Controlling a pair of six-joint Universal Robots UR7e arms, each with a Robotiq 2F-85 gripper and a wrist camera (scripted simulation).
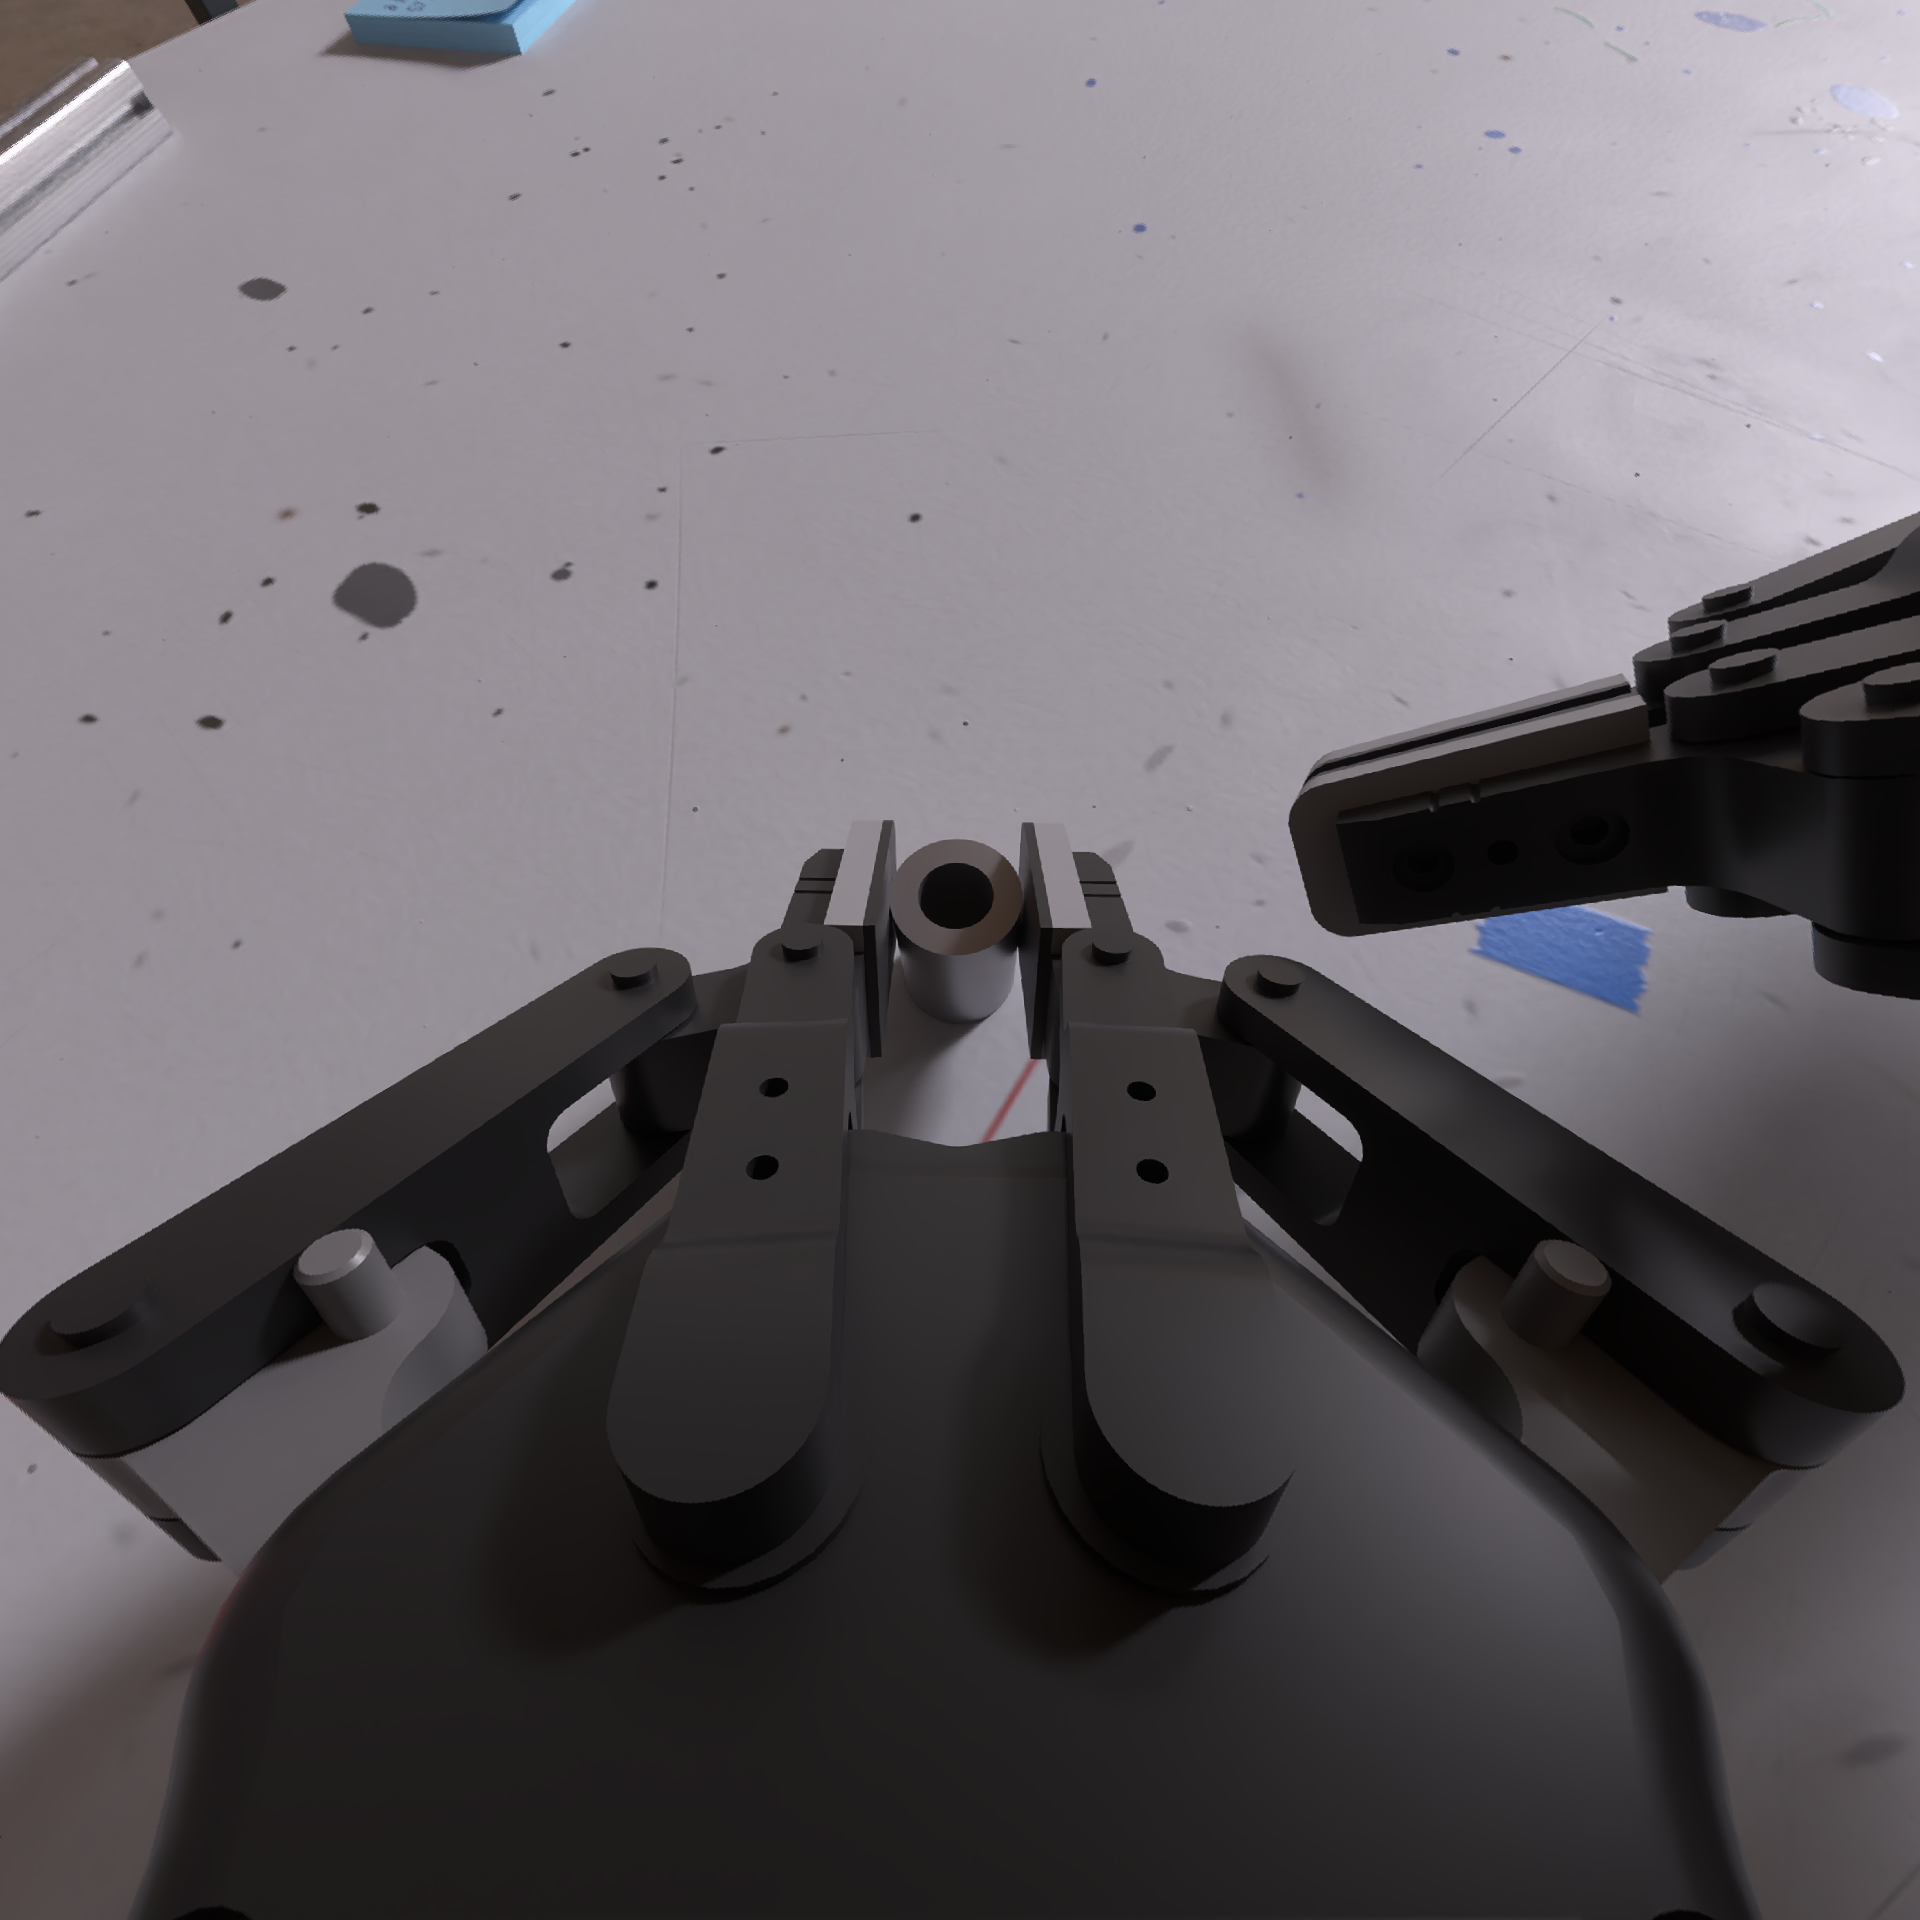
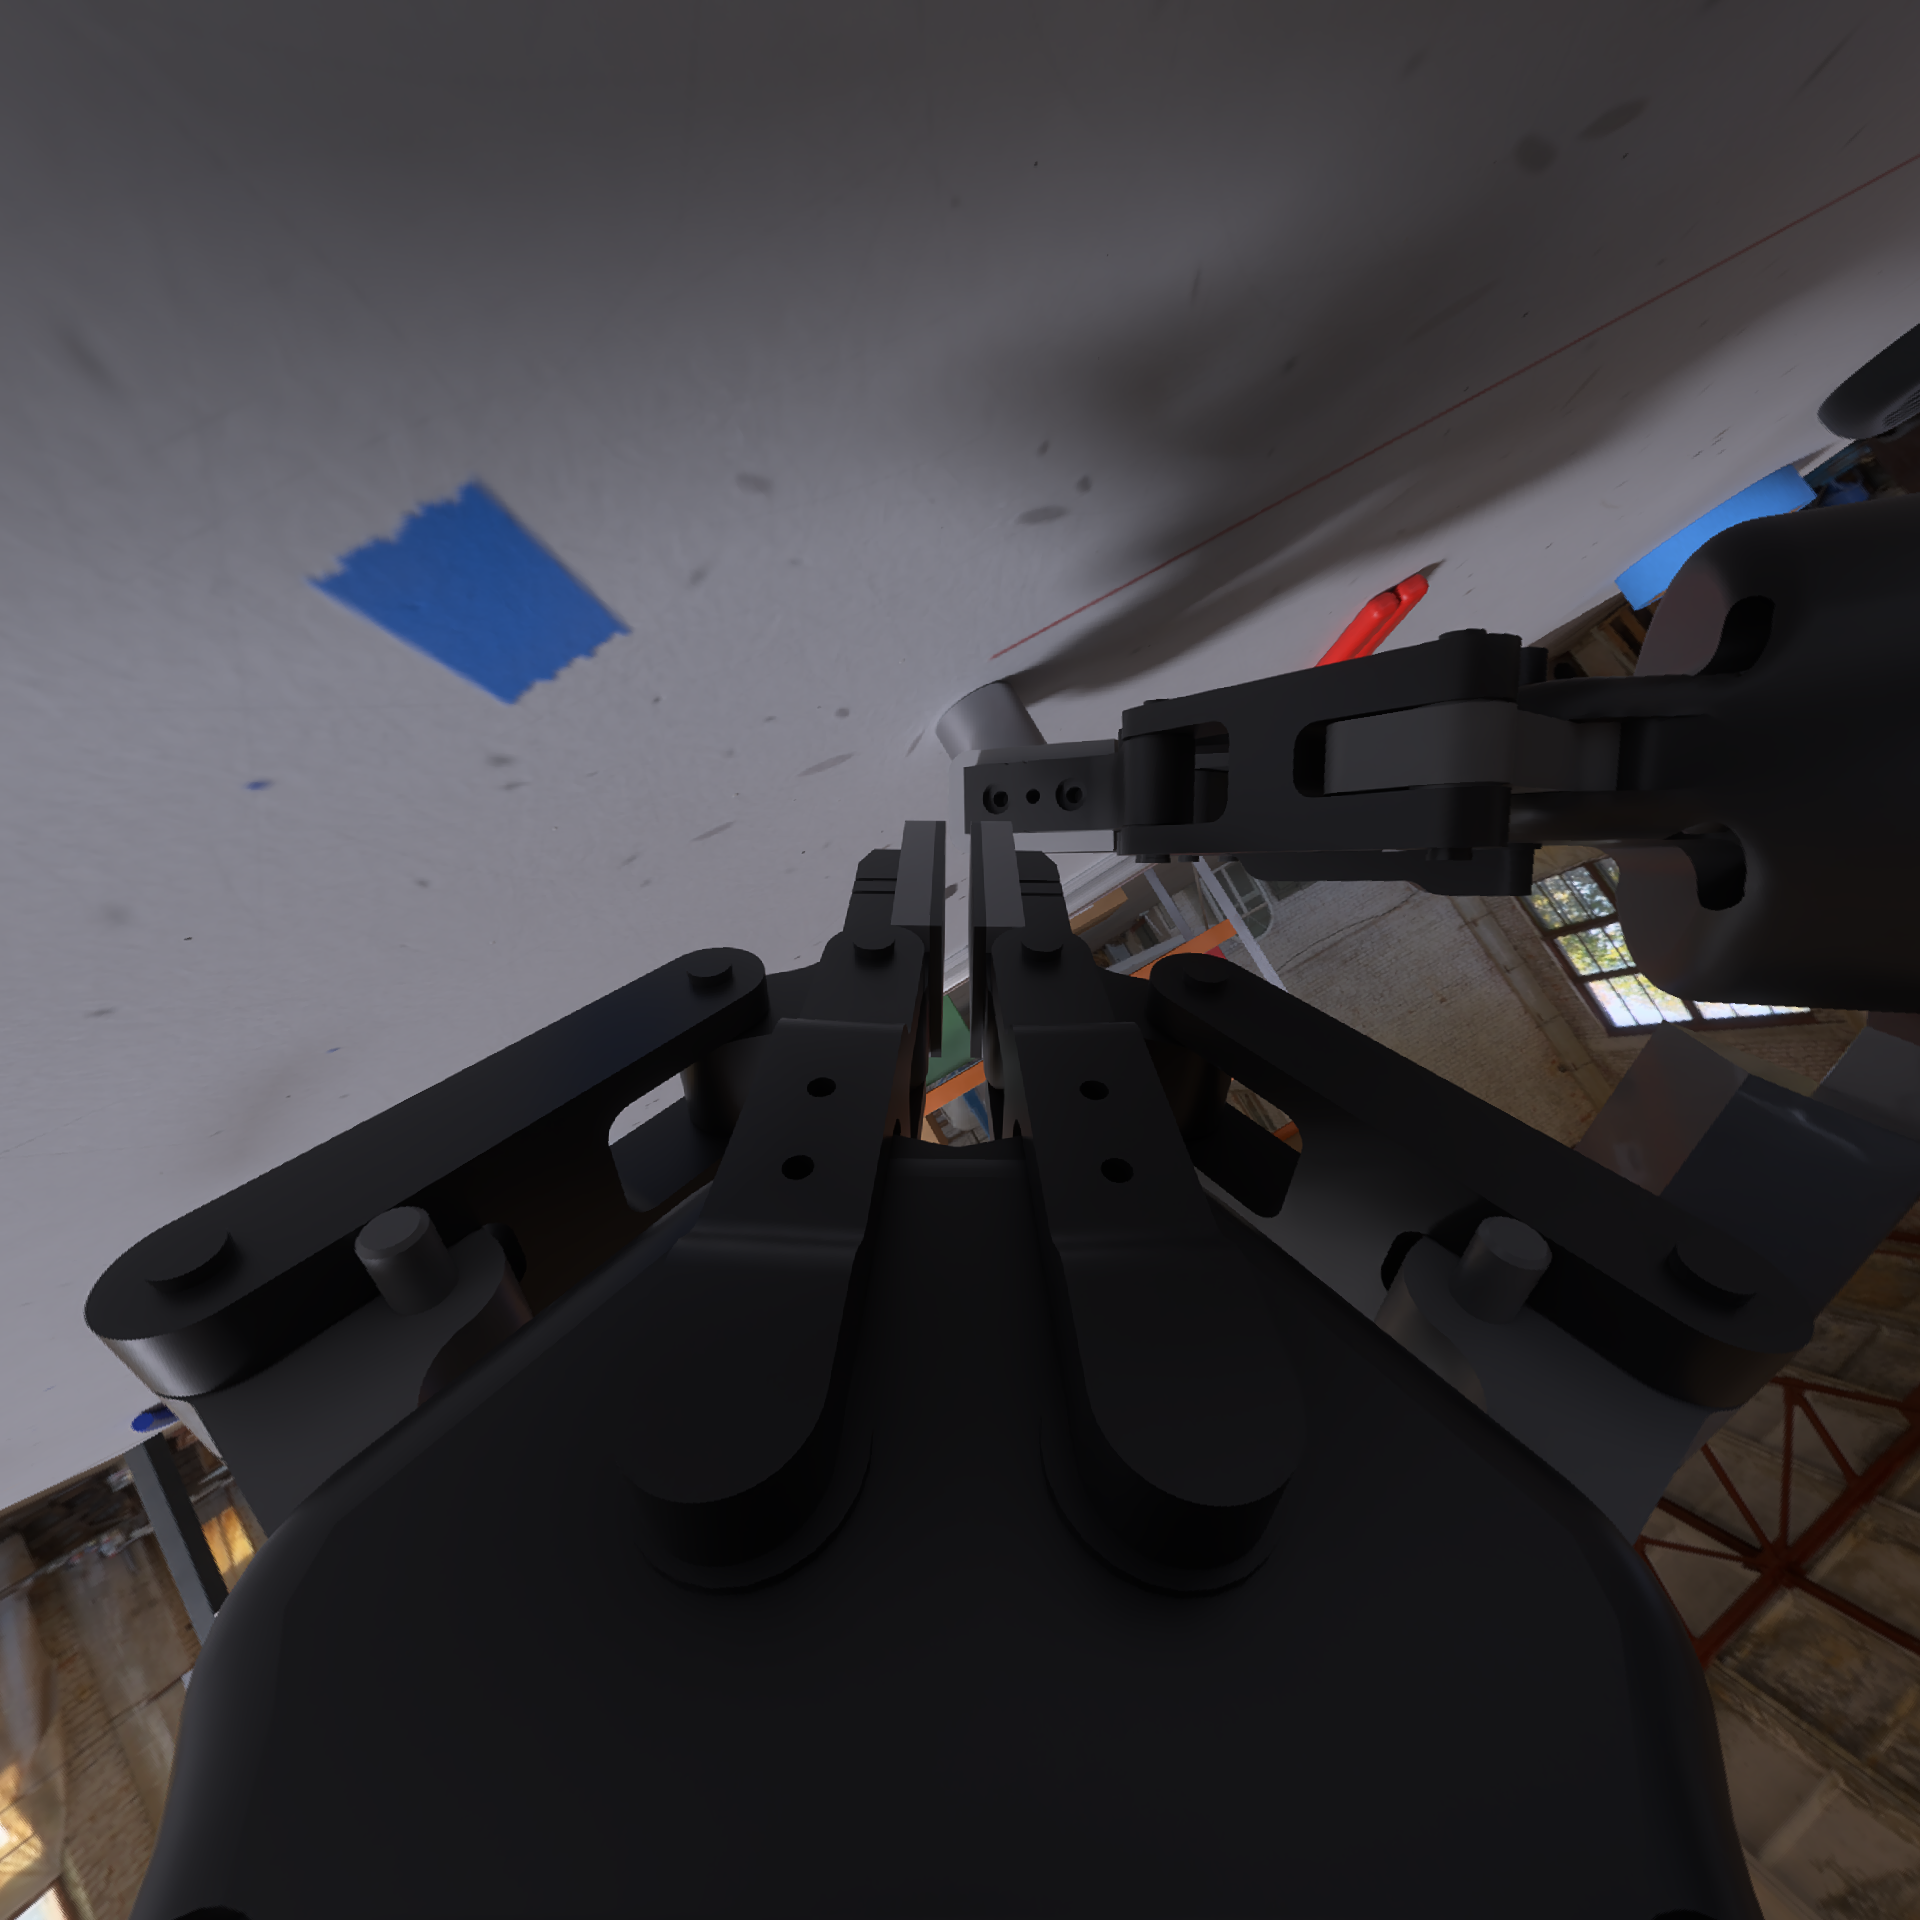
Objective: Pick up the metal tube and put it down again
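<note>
The left gripper (image 1: 957,894) is clamping a short upright metal tube (image 1: 956,935) between both pads, over the speckled white table (image 1: 935,416) — whether it touches, unclear. The right gripper (image 2: 958,873) is hovering nearby, fingers nearly closed, holding nothing.

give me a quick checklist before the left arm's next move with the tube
1. Metal tube sits between the left gripper pads: ok.
2. Pads touching the tube on both sides: cannot tell, they look very close.
3. Tube upright, open end up: ok.
4. Tube off the table: cannot tell.
5. Right gripper holds nothing, jaws nearly closed: ok.
6. Right gripper clear of the left one: not ok, it hangs close beside it.
</note>
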